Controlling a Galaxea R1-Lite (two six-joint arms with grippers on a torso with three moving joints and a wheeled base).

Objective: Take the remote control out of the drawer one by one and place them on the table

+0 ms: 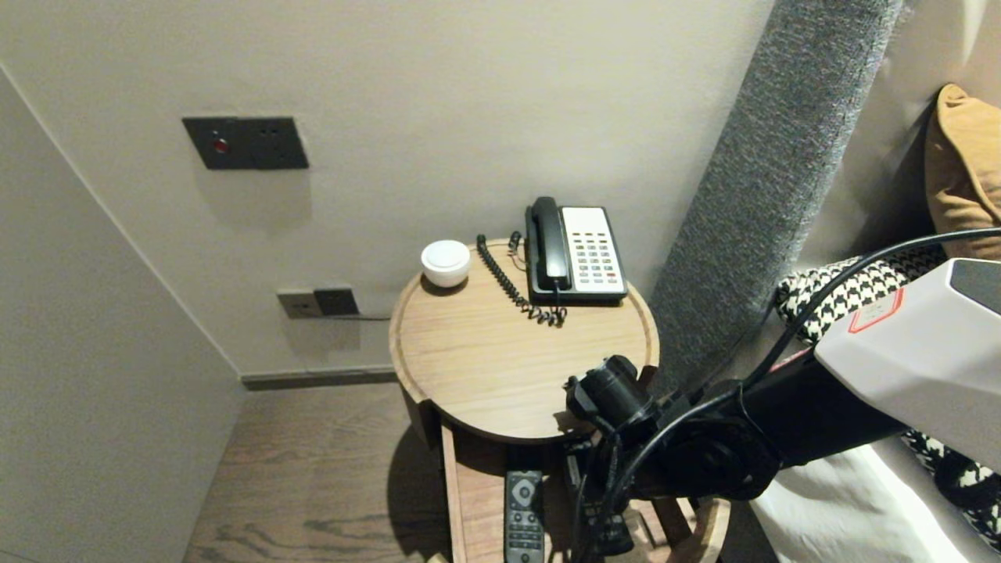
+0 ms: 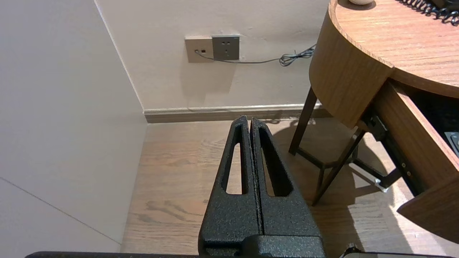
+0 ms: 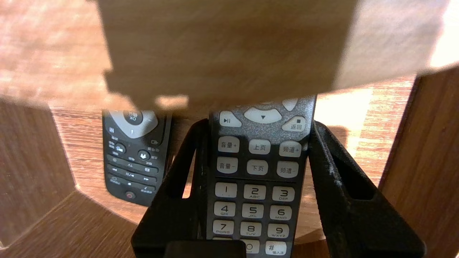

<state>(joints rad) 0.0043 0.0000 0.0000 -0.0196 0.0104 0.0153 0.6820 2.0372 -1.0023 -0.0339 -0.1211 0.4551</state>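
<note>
The dark grey remote control with pale number keys [image 3: 256, 172] is sitting inside the open wooden drawer [image 3: 362, 150] under the round wooden bedside table [image 1: 469, 367]. I cannot tell whether it is resting on the drawer floor or just lifted. The right gripper [image 3: 259, 125] is clamping it, with one black finger pressing each long edge. A second, black remote control [image 3: 134, 154] is lying just beside it, apart from the fingers.

The tabletop is overhanging the held remote's far end. I judge this hold is best done with the grip square on the edges, the remote level, and the wrist passing clear of the overhang and the neighbouring remote.

The left gripper [image 2: 250, 120] is hanging parked beside the table above the wood floor, its fingers pressed together. A black-and-white desk telephone [image 1: 577, 252] and a white lidded bowl [image 1: 446, 263] are standing on the tabletop.
</note>
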